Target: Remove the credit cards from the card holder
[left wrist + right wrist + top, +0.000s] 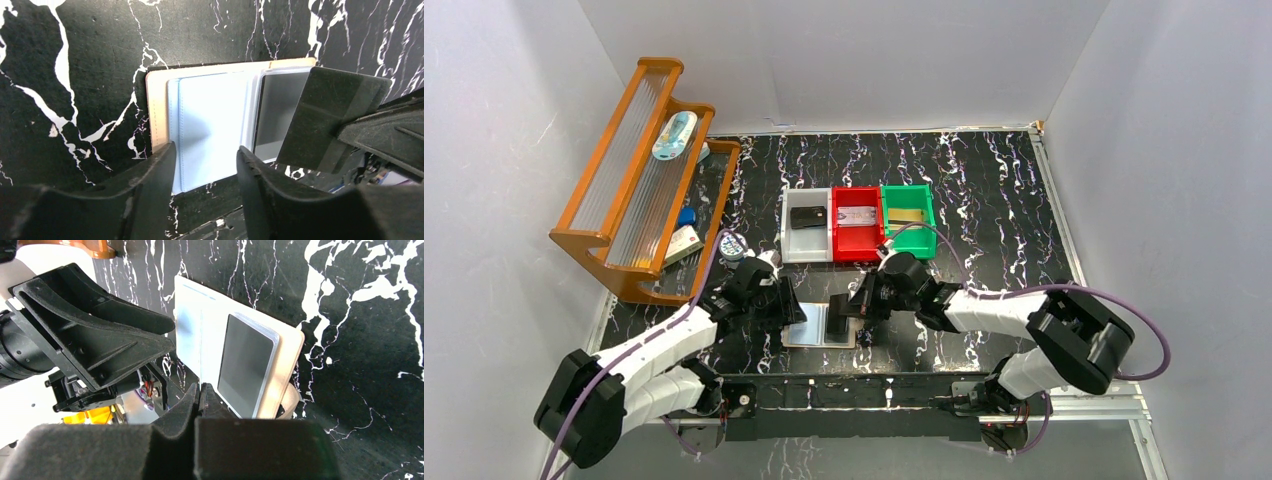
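- Holder (210,120) lies spread open and flat on the desk (994,200), between the two sets of fingers, with its pale blue pockets up and a tan rim showing round them.
- The left fingers (786,306) stand part open, low over the holder's edge nearest them. The edge of a pale blue leaf shows in the gap, and neither tip closes on it.
- The right fingers (201,396) are pressed together tip to tip with no gap. They sit at the holder's edge nearest them, just beside a corner of the dark card (245,365).
- A thin dark card is nipped between those tips.
- Another card lies flat on the half of the holder toward the right fingers, with a clear border round it. The half toward the left fingers shows pale blue leaves.
- From the left wrist, the card held by the right fingers overlaps the flat card's far side.
- The two sets of tips are near each other but apart, with the holder's middle between them.
- Beyond both sets of fingers three bins stand side by side: grey bin (807,249), red bin (856,251), green bin (908,241).
- Each bin has one flat thing in it: dark in the grey, pale in the red, tan in the green.
- A wooden rack (624,180) stands well off to the left of the left fingers, at the desk's far corner, with small things on its shelves.
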